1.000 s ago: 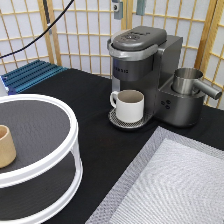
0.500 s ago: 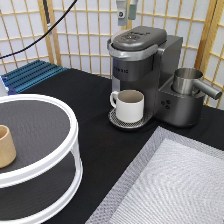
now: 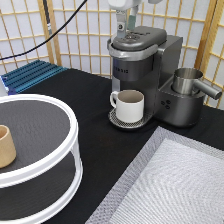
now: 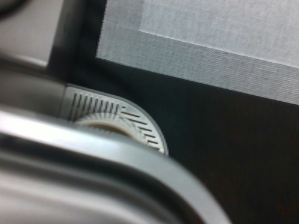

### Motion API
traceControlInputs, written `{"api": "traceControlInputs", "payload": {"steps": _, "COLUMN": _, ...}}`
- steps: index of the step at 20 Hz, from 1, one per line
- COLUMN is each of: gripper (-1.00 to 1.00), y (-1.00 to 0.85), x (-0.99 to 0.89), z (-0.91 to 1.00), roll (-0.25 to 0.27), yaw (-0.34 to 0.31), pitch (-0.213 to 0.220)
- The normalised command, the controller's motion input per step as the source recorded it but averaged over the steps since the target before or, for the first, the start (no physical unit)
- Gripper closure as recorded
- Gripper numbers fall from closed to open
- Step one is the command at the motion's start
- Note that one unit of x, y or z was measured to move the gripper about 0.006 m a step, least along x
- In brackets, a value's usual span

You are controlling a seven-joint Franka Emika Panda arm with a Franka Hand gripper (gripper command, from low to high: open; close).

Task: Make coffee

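I cannot find the coffee pod in either view: not on the table, not at the gripper [image 3: 125,29]. The lid [image 3: 137,40] of the coffee machine [image 3: 145,65] is closed, so the pod may already be inside, but this is only my guess. Compared with half a second ago, the gripper has come down and now hangs just above the lid, with its fingers a little apart and nothing visible between them. To me this means the work is now on the lid or the buttons. The white mug [image 3: 130,105] stands on the drip tray [image 4: 123,120], under the outlet. The wooden cup [image 3: 4,146] sits well apart, at the exterior view's left.
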Motion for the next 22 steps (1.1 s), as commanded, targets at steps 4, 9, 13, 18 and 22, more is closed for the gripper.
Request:
{"api": "traceControlInputs", "payload": {"steps": 4, "gripper": -1.00, "y": 0.08, "x": -0.19, "z": -0.02, "roll": -0.008, "yaw": 0.024, "pitch": -0.007}}
{"api": "traceControlInputs", "payload": {"steps": 9, "gripper": -1.00, "y": -0.09, "x": -0.02, "z": -0.23, "roll": 0.020, "yaw": 0.012, "pitch": -0.003}}
{"api": "traceControlInputs", "payload": {"steps": 13, "gripper": -1.00, "y": -0.02, "x": -0.08, "z": -0.24, "roll": 0.001, "yaw": 0.009, "pitch": -0.003}}
{"api": "traceControlInputs", "payload": {"steps": 18, "gripper": -1.00, "y": -0.02, "x": -0.32, "z": -0.63, "roll": 0.003, "yaw": 0.018, "pitch": -0.007}}
{"api": "traceControlInputs", "payload": {"steps": 22, "gripper": -1.00, "y": -0.17, "x": -0.29, "z": -1.00, "roll": 0.002, "yaw": 0.029, "pitch": 0.000}}
